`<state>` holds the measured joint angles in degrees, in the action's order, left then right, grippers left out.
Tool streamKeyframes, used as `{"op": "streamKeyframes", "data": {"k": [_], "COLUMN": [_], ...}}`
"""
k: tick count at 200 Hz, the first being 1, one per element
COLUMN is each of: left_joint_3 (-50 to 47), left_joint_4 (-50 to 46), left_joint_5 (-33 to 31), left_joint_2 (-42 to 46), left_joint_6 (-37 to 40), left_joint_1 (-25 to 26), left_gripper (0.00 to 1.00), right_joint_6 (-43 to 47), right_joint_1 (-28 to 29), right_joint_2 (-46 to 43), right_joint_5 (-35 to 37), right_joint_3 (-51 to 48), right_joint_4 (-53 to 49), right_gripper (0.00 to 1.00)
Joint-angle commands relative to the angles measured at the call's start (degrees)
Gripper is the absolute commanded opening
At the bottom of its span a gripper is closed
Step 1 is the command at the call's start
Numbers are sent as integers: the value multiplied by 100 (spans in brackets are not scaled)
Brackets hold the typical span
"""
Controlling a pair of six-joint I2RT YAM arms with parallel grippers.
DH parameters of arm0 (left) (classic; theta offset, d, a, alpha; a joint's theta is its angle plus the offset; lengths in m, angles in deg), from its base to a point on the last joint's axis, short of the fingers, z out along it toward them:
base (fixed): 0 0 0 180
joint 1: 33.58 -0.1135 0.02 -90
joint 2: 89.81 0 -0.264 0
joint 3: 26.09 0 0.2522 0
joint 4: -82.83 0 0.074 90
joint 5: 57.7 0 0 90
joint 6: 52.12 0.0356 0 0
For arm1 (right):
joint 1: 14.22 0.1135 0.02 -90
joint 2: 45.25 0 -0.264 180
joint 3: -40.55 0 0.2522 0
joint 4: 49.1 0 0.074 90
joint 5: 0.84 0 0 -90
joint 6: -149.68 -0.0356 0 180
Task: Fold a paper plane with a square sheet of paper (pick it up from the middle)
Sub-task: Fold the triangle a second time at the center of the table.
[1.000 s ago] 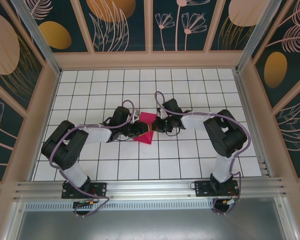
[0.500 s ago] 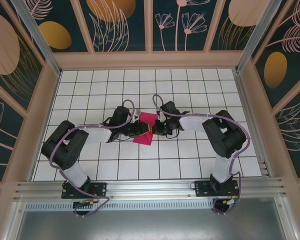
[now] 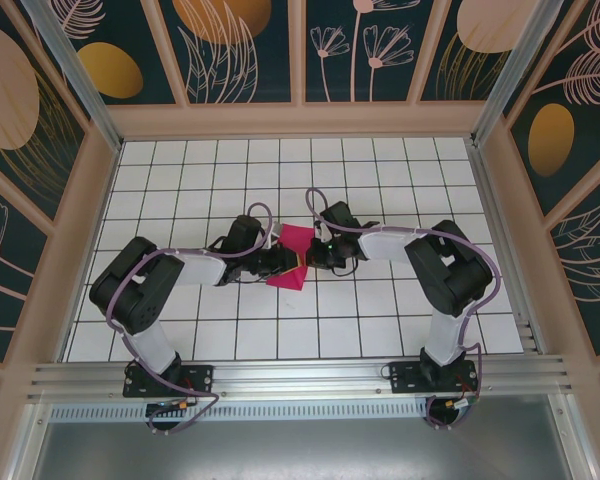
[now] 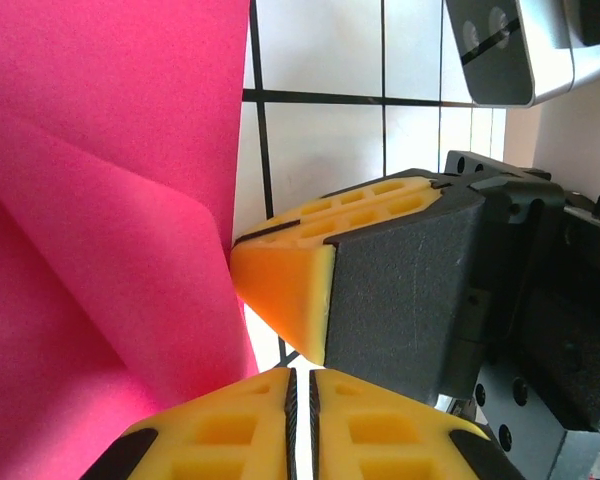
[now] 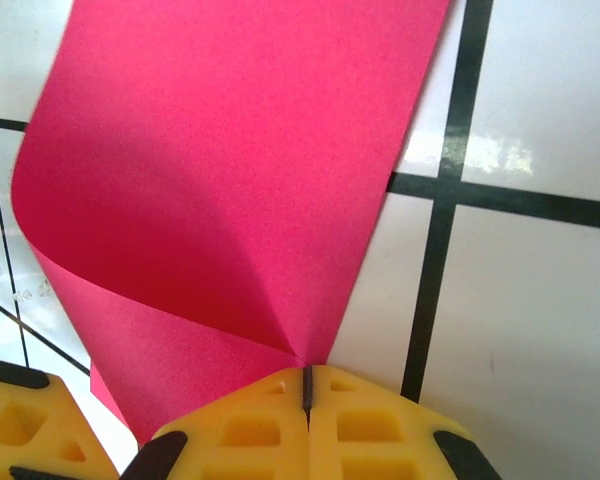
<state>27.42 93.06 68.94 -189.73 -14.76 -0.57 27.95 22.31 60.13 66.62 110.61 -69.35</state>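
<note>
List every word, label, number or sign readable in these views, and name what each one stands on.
None can be read. The square sheet of paper is blank pink. The right gripper has plain yellow pads. The table shows only black grid lines. The wall panels show plant drawings, with no lettering.
</note>
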Motion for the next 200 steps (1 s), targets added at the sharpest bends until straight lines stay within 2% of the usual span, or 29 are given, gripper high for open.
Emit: {"op": "streamKeyframes", "data": {"k": [1, 200], "left_joint_3": [-36, -96], "left_joint_4": [95, -191], "left_joint_5": [40, -84], "left_joint_2": [-104, -192], "left_joint_6": [34, 132], "left_joint_1": [30, 30], "left_gripper": [16, 13], "right_joint_6": [132, 168], "right_joint_1": [11, 20], "right_joint_2": [28, 236], "right_joint_5": [103, -70], "right_joint_3": [188, 289], "right_joint_4": [-40, -27], "right_gripper": [3, 4]}}
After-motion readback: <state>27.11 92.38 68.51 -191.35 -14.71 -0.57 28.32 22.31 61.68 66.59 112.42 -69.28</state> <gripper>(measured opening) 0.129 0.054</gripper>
